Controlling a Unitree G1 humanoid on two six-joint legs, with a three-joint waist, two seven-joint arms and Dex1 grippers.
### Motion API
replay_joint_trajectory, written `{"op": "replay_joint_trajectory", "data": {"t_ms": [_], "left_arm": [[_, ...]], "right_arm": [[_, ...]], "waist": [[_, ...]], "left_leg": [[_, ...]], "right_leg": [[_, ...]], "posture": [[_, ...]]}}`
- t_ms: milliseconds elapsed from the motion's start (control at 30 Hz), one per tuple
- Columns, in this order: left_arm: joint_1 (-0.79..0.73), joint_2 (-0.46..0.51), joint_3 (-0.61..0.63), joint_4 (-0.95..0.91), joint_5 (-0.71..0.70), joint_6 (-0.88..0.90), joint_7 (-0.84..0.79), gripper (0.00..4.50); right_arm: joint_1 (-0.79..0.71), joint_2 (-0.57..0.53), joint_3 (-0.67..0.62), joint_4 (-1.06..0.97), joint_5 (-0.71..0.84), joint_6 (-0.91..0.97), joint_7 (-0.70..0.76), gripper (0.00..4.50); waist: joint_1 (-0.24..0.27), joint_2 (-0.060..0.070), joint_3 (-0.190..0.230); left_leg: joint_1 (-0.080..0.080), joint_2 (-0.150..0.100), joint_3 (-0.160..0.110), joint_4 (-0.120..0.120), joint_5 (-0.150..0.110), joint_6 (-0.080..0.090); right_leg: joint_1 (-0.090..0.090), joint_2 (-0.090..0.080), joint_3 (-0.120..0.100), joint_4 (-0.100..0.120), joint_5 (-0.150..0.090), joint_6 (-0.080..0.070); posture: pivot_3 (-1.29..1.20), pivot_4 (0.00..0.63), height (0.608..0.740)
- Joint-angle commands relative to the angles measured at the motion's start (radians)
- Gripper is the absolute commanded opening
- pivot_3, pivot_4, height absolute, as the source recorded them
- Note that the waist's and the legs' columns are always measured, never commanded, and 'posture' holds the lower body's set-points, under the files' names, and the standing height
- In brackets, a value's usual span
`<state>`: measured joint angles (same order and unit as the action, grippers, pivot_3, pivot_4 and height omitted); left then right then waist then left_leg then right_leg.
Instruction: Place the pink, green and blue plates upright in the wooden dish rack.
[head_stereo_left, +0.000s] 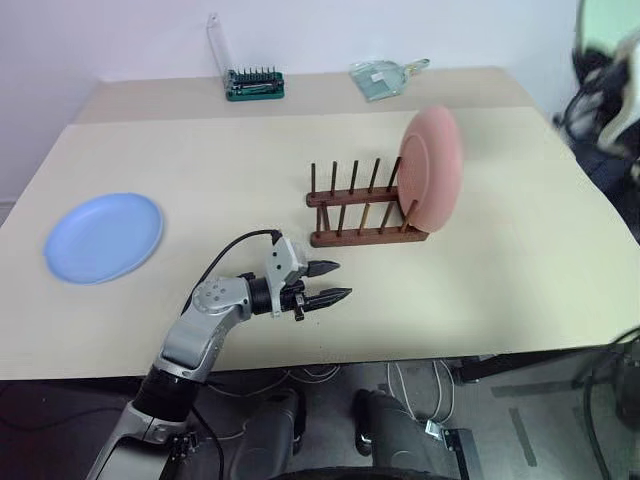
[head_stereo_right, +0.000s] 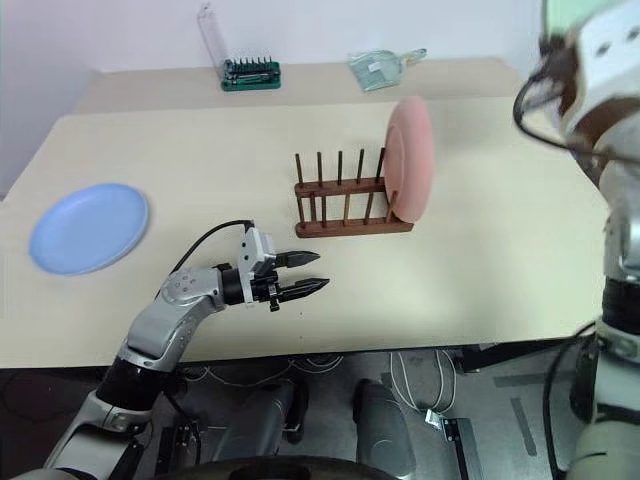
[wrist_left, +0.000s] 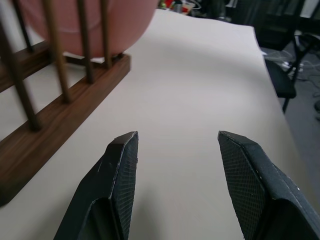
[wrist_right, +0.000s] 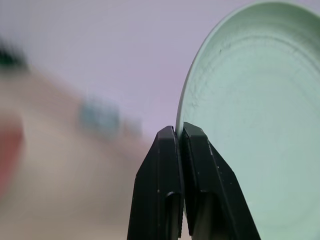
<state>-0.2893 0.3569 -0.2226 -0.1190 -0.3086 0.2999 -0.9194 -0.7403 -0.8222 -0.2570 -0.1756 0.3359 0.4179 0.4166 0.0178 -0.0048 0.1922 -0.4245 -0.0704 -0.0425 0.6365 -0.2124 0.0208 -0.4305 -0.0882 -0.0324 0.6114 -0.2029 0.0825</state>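
- the desk (head_stereo_left: 200, 330) is a pale beige top, with a second, narrower beige surface butting against its far edge.
- the blue plate (head_stereo_left: 103, 236) lies flat near the desk's left edge, well apart from everything else; it is light blue with a shallow raised rim.
- the pink plate (head_stereo_left: 432, 168) stands upright on its edge at the right end of the wooden dish rack (head_stereo_left: 362, 205), its concave face toward the pegs; the left wrist view shows it as a pink shape behind the pegs, cut off at the top.
- the green plate (wrist_right: 260, 120) is pale mint with a raised rim, pinched at its edge in the right gripper (wrist_right: 181, 131), whose jaws are closed on it; most of the plate runs out of the right wrist view, and the background there is blurred.
- the wooden dish rack is dark brown, two parallel rails each with a row of thin upright pegs, and sits right of the desk's middle.
- the left gripper (head_stereo_left: 333, 282) hovers low over the desk near its front edge, just in front of the rack's left end, pointing right, jaws apart and empty.
- on the far surface are a green-based bit set (head_stereo_left: 254, 84) with a clear lid raised, and a translucent teal dustpan with a handle.
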Motion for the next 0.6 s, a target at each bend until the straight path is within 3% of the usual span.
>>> {"op": "replay_joint_trajectory", "data": {"t_ms": [33,133,200,400,600], "left_arm": [[-0.011,-0.009,-0.008,-0.017,-0.004,-0.01,0.001,2.6],[-0.009,-0.014,-0.008,-0.017,-0.003,-0.011,0.003,2.6],[-0.007,-0.016,-0.008,-0.019,-0.002,-0.011,0.006,2.6],[0.004,-0.013,-0.002,-0.029,-0.002,-0.011,0.014,2.6],[0.007,-0.01,0.001,-0.031,-0.004,-0.008,0.016,2.6]], "right_arm": [[-0.047,0.128,-0.034,-0.185,0.38,0.174,0.048,0.02],[-0.048,0.234,-0.055,-0.27,0.743,0.321,-0.008,0.02],[-0.042,0.28,-0.052,-0.282,0.894,0.369,-0.073,0.02],[-0.003,0.347,-0.012,-0.203,1.036,0.436,-0.284,0.02],[0.014,0.334,-0.021,-0.098,1.152,0.488,-0.409,0.02]], "waist": [[-0.004,0.0,0.0],[-0.003,0.0,0.0],[-0.003,0.0,0.0],[-0.006,0.0,0.0],[-0.006,0.001,0.0]], "left_leg": [[0.0,0.0,0.0,0.001,-0.001,0.001],[-0.001,0.0,0.0,0.003,-0.001,0.002],[-0.001,-0.001,0.0,0.004,-0.002,0.003],[-0.001,-0.001,0.0,0.006,-0.002,0.003],[-0.002,-0.001,0.001,0.006,-0.003,0.004]], "right_leg": [[0.0,-0.001,0.0,0.0,0.0,0.0],[0.0,-0.002,0.001,0.001,0.0,0.0],[0.0,-0.002,0.0,0.001,-0.001,-0.002],[0.0,-0.004,0.0,0.001,-0.001,-0.003],[-0.001,-0.004,0.001,0.001,-0.001,-0.003]], "posture": [[0.0,0.15,0.735],[0.0,0.15,0.735],[0.0,0.15,0.735],[0.0,0.15,0.735],[0.0,0.15,0.735]]}}
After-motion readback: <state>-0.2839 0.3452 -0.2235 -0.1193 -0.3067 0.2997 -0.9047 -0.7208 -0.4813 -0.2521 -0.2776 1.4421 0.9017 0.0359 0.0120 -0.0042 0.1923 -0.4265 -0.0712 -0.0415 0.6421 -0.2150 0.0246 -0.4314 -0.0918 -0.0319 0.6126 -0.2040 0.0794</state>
